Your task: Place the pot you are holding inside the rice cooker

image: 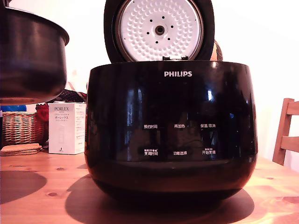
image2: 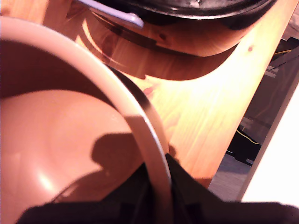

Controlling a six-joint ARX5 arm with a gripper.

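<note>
Pot [image: 30, 56] held above table [image: 42, 186], at exterior view's left of open rice cooker [image: 170, 130]. Fingers [image2: 161, 200] clamped across the pot rim.

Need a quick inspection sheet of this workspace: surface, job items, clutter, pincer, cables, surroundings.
Surface: wooden table, knotty pine, shadowed under the cooker.
Job's things: pot held in the air at the exterior view's left, apart from the rice cooker; cooker lid open and upright.
Clutter: PORLEX box, wicker basket, cork coasters behind.
Pincer: pincer clamped over the pot rim.
Cables: nothing seen.
Surroundings: wooden chair at the exterior view's right, pale wall.
</note>
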